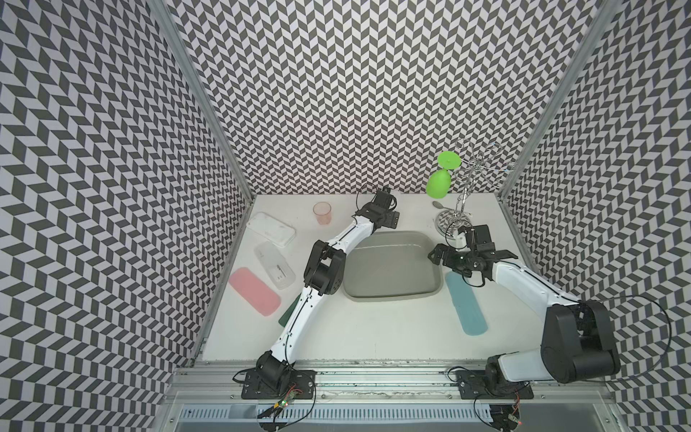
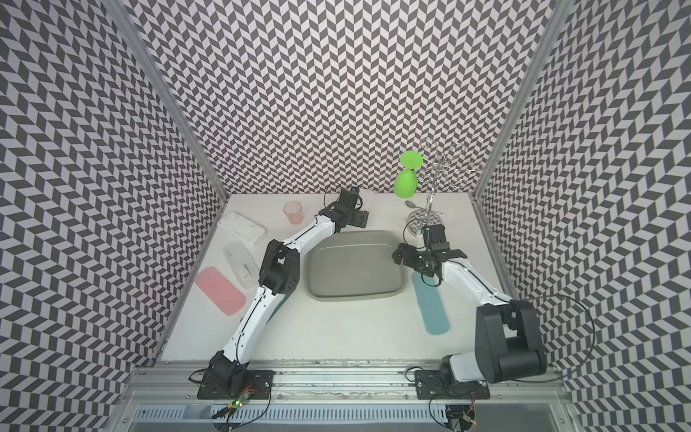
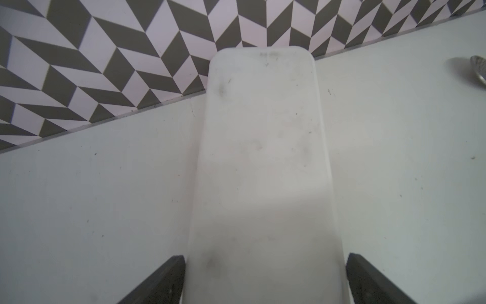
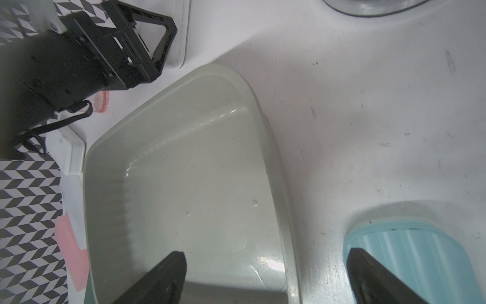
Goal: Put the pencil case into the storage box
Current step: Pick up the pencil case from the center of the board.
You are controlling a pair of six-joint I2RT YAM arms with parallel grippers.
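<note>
The storage box (image 1: 392,271), a shallow grey-olive tub with rounded corners and a flared rim, sits upright and empty on the counter just right of centre in a top view. A teal pencil case (image 1: 466,303) lies flat just to its right, while a pink pencil case (image 1: 254,291), a frosted pencil case (image 1: 275,269) and a white pencil case (image 1: 271,228) lie flat at centre-left, well apart from it. In the left wrist view a scuffed white pencil case (image 3: 263,158) lies flat up the middle of the frame.
</note>
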